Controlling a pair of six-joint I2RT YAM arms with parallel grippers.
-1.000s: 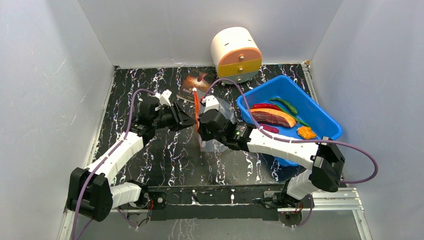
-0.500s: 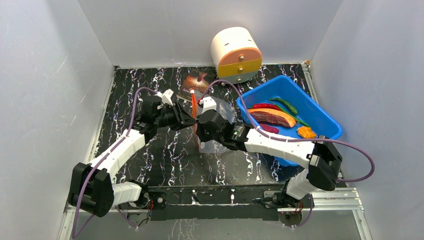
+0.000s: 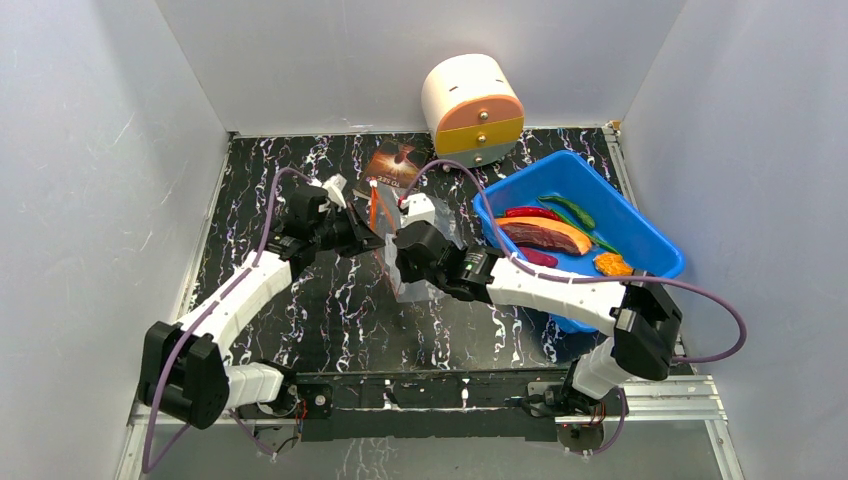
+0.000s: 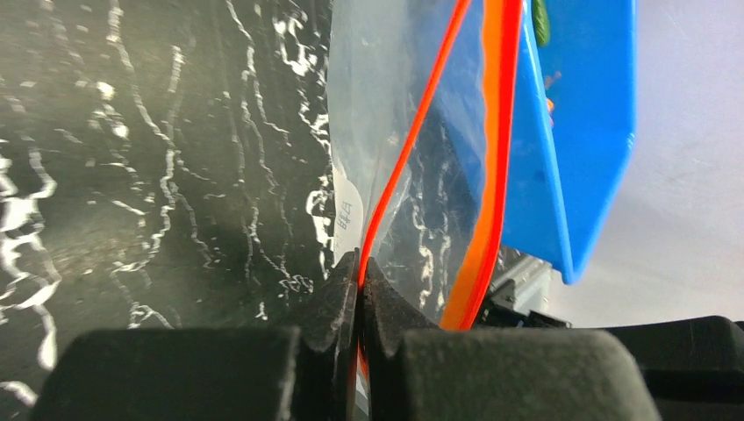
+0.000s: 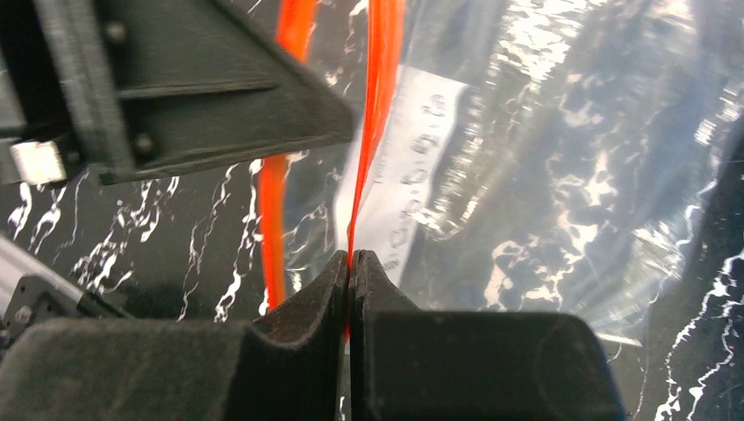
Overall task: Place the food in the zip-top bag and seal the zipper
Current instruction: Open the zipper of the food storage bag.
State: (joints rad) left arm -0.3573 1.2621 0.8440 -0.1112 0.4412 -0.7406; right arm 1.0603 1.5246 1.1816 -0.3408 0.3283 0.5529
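Counter (image 3: pixel 300 320) of black, white-veined marble pattern carries the whole scene. From its near left corner the left arm (image 3: pixel 240 295) stretches toward the middle. The left tool (image 4: pixel 358 263) is closed all the way, its two fingers pressed together on one lip of the zipper (image 4: pixel 412 132), and the thin red-orange strip rises from between the tips. Just beyond it the other lip shows as a broader orange band, so the two lips stand apart. The zip-top bag (image 3: pixel 420 288) hangs between the two tools at the middle of the counter, its clear film crumpled. Whether its lower edge touches the counter cannot be told. On the bag's right side the right tool (image 5: pixel 349 260) is likewise clamped tight, gripping the other red-orange lip, and the right arm (image 3: pixel 560 285) runs back to the near right corner. Behind the bag lies a dark book (image 3: pixel 392 165), and farther back stands a round cream drawer box (image 3: pixel 473 108) with a yellow and an orange drawer. At the right sits a blue bin (image 3: pixel 645 235) holding the food (image 3: pixel 545 236): an orange-brown curved slice (image 3: pixel 565 240), a red chili (image 3: pixel 530 212), a green pod (image 3: pixel 572 210), a magenta piece (image 3: pixel 540 258) and an orange bit (image 3: pixel 612 265).
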